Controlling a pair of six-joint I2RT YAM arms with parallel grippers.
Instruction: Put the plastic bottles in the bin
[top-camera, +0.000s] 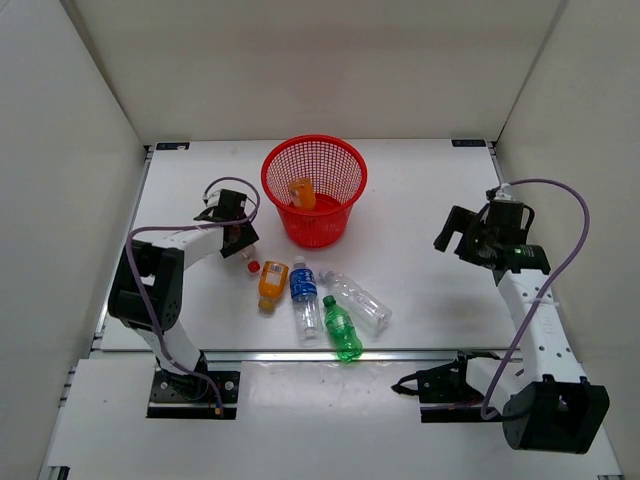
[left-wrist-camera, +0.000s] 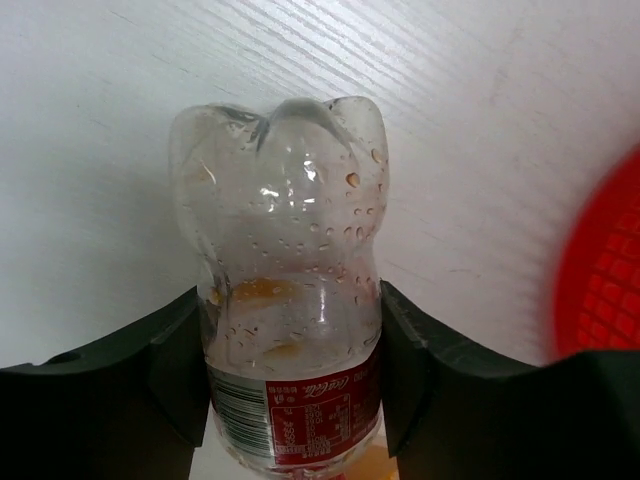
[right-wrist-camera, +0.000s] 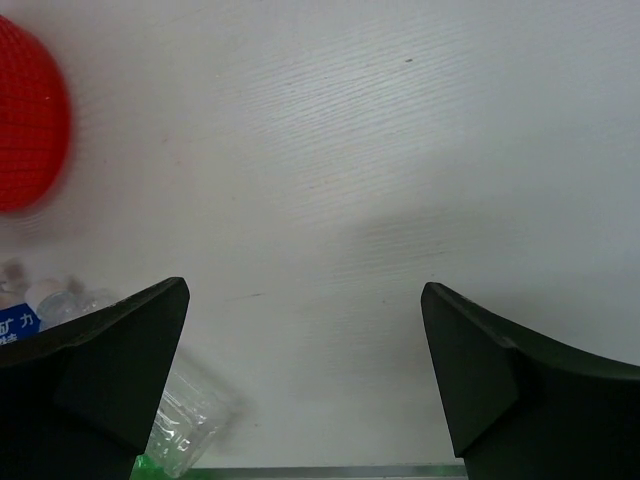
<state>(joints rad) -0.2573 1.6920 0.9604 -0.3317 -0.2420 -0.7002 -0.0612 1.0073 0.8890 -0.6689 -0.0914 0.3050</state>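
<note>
The white desk (top-camera: 420, 190) carries everything. My left gripper (left-wrist-camera: 295, 340) is clamped on the red-capped clear bottle (left-wrist-camera: 285, 230), long axis running straight out ahead of the jaws; the bin (top-camera: 325, 222) stands just to its right, nearest this arm. My right gripper (right-wrist-camera: 305, 300) hangs wide, empty

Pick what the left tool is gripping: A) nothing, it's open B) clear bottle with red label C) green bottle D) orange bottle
B: the left wrist view shows the left tool closed against both sides of the clear bottle with red label.
</note>
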